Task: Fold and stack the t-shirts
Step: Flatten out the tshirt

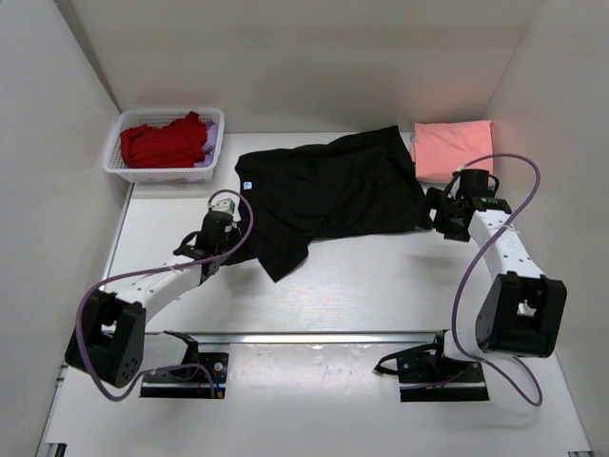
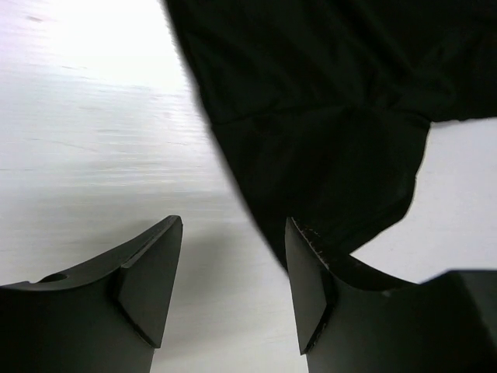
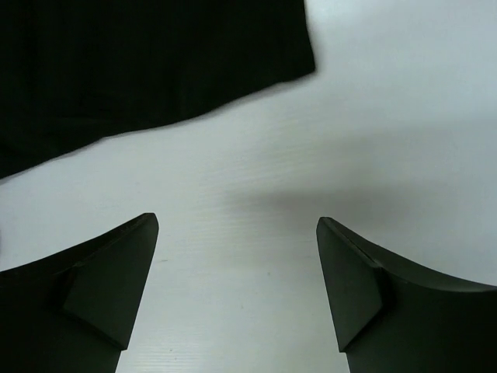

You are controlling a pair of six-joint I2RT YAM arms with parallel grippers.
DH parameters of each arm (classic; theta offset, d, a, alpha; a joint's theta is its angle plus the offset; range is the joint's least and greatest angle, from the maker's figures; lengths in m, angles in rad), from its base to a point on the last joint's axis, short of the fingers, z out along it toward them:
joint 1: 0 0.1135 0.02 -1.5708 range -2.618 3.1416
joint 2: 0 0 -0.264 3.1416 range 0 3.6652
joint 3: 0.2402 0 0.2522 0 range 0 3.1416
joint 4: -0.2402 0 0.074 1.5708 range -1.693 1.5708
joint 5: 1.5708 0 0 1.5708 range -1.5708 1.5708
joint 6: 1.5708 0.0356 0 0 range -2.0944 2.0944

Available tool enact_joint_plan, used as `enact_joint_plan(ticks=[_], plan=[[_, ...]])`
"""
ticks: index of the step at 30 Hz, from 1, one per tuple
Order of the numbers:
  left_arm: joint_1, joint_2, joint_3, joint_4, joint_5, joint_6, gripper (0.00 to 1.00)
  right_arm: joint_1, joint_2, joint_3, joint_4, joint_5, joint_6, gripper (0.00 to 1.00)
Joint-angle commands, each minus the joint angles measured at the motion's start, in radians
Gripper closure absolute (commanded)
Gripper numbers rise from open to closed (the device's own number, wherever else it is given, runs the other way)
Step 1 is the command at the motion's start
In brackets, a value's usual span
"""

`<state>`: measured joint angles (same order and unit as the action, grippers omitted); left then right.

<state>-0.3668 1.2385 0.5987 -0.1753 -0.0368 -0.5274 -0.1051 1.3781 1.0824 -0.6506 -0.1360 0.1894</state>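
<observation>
The black t-shirt (image 1: pixel 328 190) lies spread across the middle of the table, its blue-white neck label (image 1: pixel 246 184) at the left edge. The salmon-pink t-shirt (image 1: pixel 452 149) lies folded at the back right. The red t-shirt (image 1: pixel 164 143) sits on the lilac one (image 1: pixel 211 143) in the basket. My left gripper (image 1: pixel 231 240) is open and empty beside the black shirt's left sleeve (image 2: pixel 326 155), right fingertip over its edge. My right gripper (image 1: pixel 438 215) is open and empty over bare table just off the shirt's right hem (image 3: pixel 140 70).
The white lattice basket (image 1: pixel 114 157) stands at the back left corner. White walls close in the table at the back and both sides. Purple cables loop from both arms.
</observation>
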Motion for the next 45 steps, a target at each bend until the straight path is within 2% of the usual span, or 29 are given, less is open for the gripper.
enact_joint_plan(ticks=[1,5,15,18,19,21,22,23,25,32,35,36,37,38,42,45], plan=[[-0.038,0.038,0.012,0.083,0.069,-0.075,0.33,-0.039,-0.002,-0.065,0.186,-0.020,0.048,0.20],[-0.076,0.122,0.036,0.109,0.083,-0.095,0.34,-0.030,0.054,-0.118,0.258,-0.025,0.067,0.20],[-0.133,0.324,0.134,-0.018,0.006,-0.083,0.37,-0.021,0.167,-0.131,0.332,0.004,0.105,0.21],[-0.153,0.374,0.171,-0.078,-0.041,-0.082,0.44,-0.021,0.191,-0.125,0.326,0.027,0.110,0.21],[-0.168,0.393,0.183,-0.101,-0.058,-0.089,0.51,-0.025,0.209,-0.130,0.338,0.038,0.113,0.21],[-0.169,0.404,0.173,-0.119,-0.051,-0.098,0.58,-0.024,0.223,-0.115,0.332,0.053,0.117,0.21],[-0.161,0.404,0.161,-0.112,-0.046,-0.115,0.68,-0.022,0.233,-0.113,0.325,0.055,0.113,0.20],[-0.146,0.406,0.151,-0.110,-0.034,-0.121,0.84,-0.018,0.251,-0.102,0.324,0.061,0.114,0.20],[-0.130,0.401,0.136,-0.105,-0.025,-0.125,1.00,-0.016,0.281,-0.091,0.327,0.067,0.107,0.21],[-0.103,0.345,0.112,-0.101,-0.026,-0.096,1.00,-0.025,0.406,0.026,0.296,0.069,0.124,0.22],[-0.109,0.319,0.098,-0.101,-0.031,-0.080,1.00,-0.012,0.449,0.068,0.286,0.052,0.125,0.32],[-0.104,0.306,0.092,-0.102,-0.025,-0.074,1.00,-0.007,0.456,0.080,0.279,0.030,0.122,0.69],[-0.103,0.303,0.082,-0.101,-0.026,-0.074,1.00,-0.016,0.467,0.097,0.276,-0.011,0.120,0.91],[-0.095,0.290,0.076,-0.099,-0.023,-0.072,1.00,-0.015,0.479,0.112,0.241,-0.028,0.127,1.00],[-0.045,0.216,0.131,-0.102,-0.023,-0.072,1.00,-0.001,0.408,0.192,0.155,-0.065,0.130,1.00],[0.021,0.155,0.248,-0.116,-0.054,-0.049,1.00,-0.007,0.322,0.240,0.114,-0.096,0.156,1.00]])
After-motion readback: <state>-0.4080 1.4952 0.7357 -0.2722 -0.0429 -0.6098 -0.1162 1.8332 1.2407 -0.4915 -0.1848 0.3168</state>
